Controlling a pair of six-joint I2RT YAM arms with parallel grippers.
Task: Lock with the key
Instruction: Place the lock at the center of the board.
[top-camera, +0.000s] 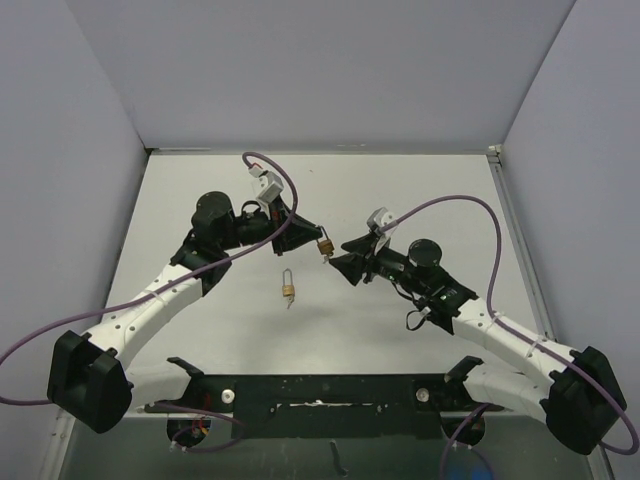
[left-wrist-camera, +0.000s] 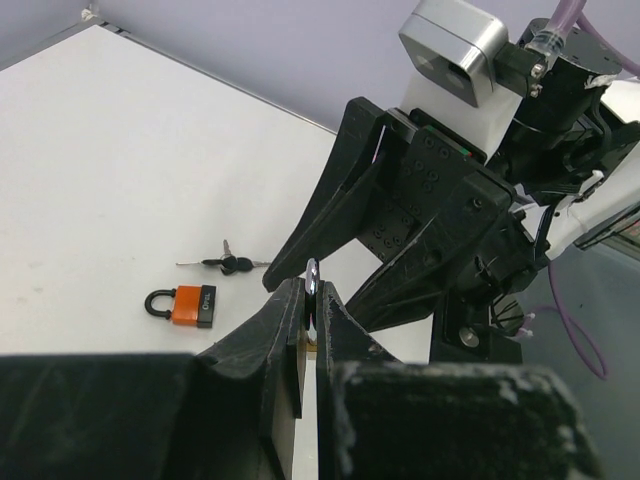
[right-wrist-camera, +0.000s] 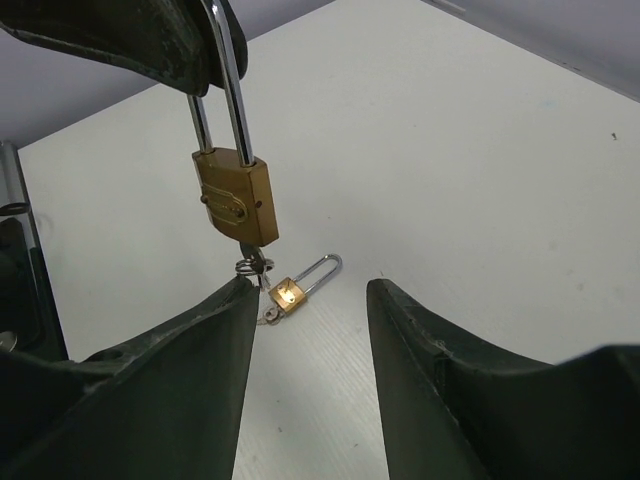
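1. The white surface (top-camera: 340, 330) lies well under the work. You do this step in the air above it.
2. Your left end effector (top-camera: 314, 240) is closed tight on the steel shackle and holds the brass padlock (right-wrist-camera: 232, 198) hanging, body down.
3. Your right end effector (right-wrist-camera: 310, 285) is about half open and holds nothing. One finger is just beside the small key (right-wrist-camera: 256, 265).
4. I judge the step is reaching for the key. Next you must centre the jaws on it, grip it, then turn it.
5. The key hangs under the body, apparently in the keyhole. I cannot tell if the shackle is locked.
6. A smaller brass padlock (right-wrist-camera: 291, 294) lies on the surface below.
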